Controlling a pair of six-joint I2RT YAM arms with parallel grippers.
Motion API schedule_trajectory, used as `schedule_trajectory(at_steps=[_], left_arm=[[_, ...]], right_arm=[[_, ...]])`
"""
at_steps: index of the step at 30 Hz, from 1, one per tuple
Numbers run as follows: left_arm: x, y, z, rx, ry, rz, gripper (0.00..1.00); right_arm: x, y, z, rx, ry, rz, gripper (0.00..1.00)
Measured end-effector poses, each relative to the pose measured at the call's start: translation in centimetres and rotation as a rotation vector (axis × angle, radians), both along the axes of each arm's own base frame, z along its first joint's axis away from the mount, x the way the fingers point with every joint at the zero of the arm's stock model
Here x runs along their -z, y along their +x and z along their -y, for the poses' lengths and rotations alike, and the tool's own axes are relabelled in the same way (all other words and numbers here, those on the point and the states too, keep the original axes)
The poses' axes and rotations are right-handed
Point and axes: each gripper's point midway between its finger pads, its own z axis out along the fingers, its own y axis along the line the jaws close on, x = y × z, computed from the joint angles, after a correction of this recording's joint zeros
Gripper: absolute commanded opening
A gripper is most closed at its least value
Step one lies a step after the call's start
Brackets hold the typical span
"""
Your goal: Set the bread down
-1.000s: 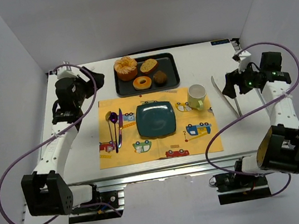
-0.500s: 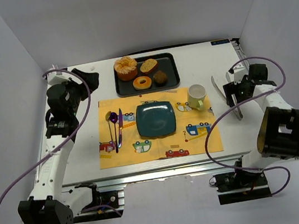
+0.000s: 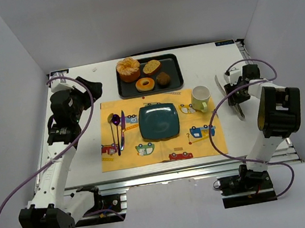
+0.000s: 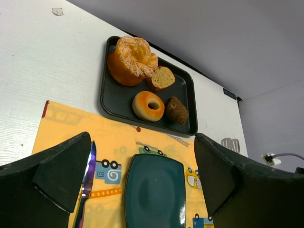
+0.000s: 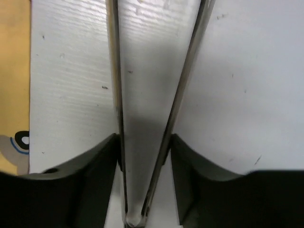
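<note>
Bread [image 3: 145, 84] sits on the black tray [image 3: 177, 71], upper centre of the top view, in the tray's near row. The big lobed bun [image 3: 128, 69] is up-left of it, the sliced roll [image 3: 152, 67] just above and the dark muffin [image 3: 163, 78] to its right. Nothing is touching it. Left gripper [image 4: 142, 166] is at the left of the frame, aimed towards the tray, jaws wide apart and empty. Right gripper [image 5: 143, 142] is down on the counter [image 3: 90, 157] at right, past the mug [image 3: 200, 98]. It's about half closed, straddling the metal tongs [image 5: 113, 71], a pad against each arm. Tongs lie flat on the counter. The teal plate [image 3: 158, 120] on the yellow placemat [image 3: 203, 143] is bare.
</note>
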Motion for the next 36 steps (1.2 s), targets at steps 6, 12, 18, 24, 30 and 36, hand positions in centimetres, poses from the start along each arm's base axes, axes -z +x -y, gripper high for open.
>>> schedule_trajectory(at_steps=[6, 12, 18, 24, 30, 36], left_arm=[[0.1, 0.0, 0.0, 0.002, 0.01, 0.0, 0.98], [0.0, 0.0, -0.1, 0.003, 0.014, 0.002, 0.98], [-0.4, -0.3, -0.1, 0.002, 0.011, 0.014, 0.98], [-1.0, -1.0, -0.2, -0.002, 0.004, 0.024, 0.98], [-2.4, -1.8, -0.6, -0.025, -0.019, 0.059, 0.98], [-2.9, -2.6, -1.1, -0.055, -0.031, 0.077, 0.98]], right_arm=[[-0.2, 1.0, 0.0, -0.01, -0.001, 0.016, 0.0], [-2.8, 1.2, -0.9, -0.088, 0.016, -0.003, 0.11], [-17.6, 7.8, -9.1, -0.421, 0.032, 0.333, 0.35], [-26.5, 6.9, -21.8, -0.762, 0.106, 0.527, 0.42], [-24.8, 7.1, -26.6, -0.876, 0.159, 0.459, 0.42], [-21.9, 4.9, -28.9, -0.975, 0.126, 0.361, 0.41]])
